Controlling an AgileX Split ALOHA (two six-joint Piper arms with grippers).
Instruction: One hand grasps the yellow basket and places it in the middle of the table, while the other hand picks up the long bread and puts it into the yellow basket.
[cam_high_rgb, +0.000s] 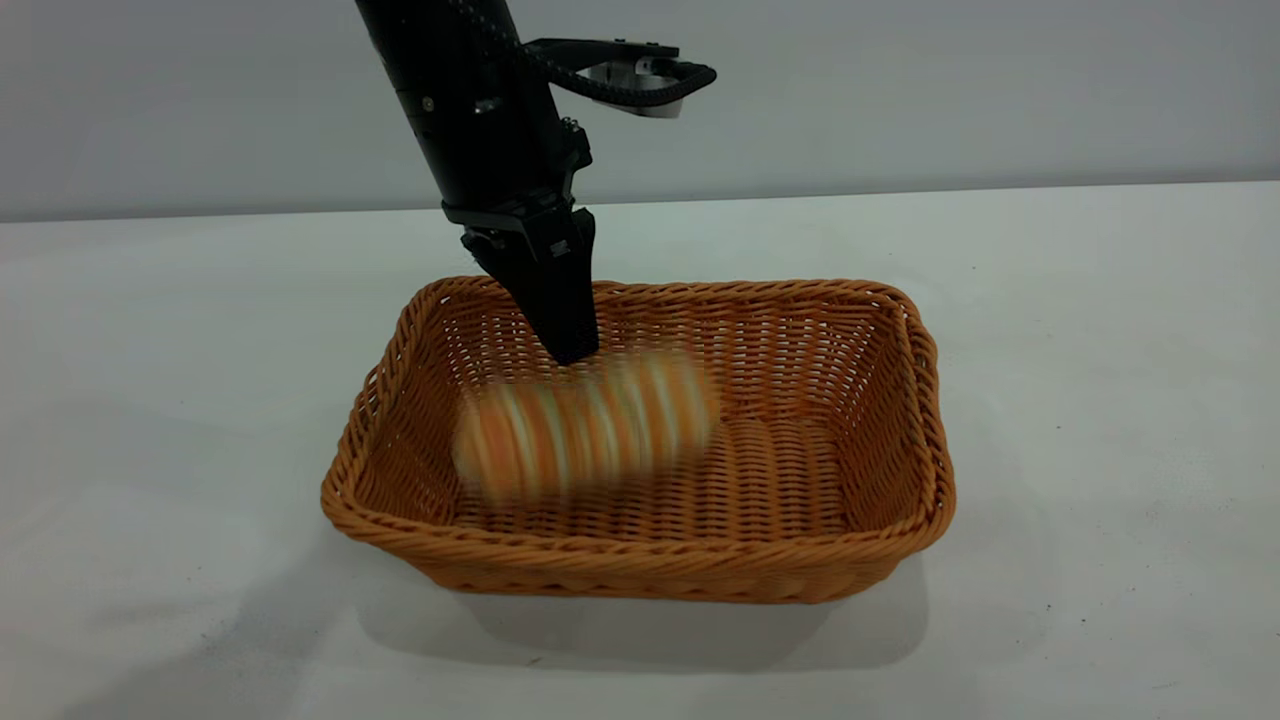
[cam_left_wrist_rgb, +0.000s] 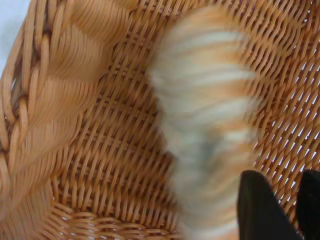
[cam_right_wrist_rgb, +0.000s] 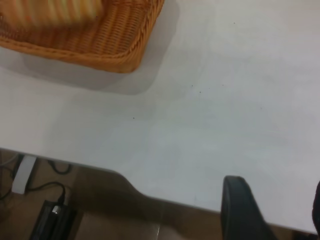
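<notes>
The yellow basket (cam_high_rgb: 640, 565) stands in the middle of the white table (cam_high_rgb: 1100, 350). The long bread (cam_high_rgb: 585, 425) is inside it, toward its left half, smeared by motion and free of any grip. My left gripper (cam_high_rgb: 572, 345) hangs just above the bread inside the basket. In the left wrist view its fingers (cam_left_wrist_rgb: 260, 210) stand apart with wicker (cam_left_wrist_rgb: 100, 150) showing between them, and the bread (cam_left_wrist_rgb: 205, 110) lies beside them, not between. My right gripper (cam_right_wrist_rgb: 275, 187) is open and empty over the table's edge, away from the basket (cam_right_wrist_rgb: 100, 47); it is out of the exterior view.
Bare white tabletop (cam_right_wrist_rgb: 225, 100) surrounds the basket on all sides. The right wrist view shows the table's edge with floor, cables and a dark box (cam_right_wrist_rgb: 50, 215) below it.
</notes>
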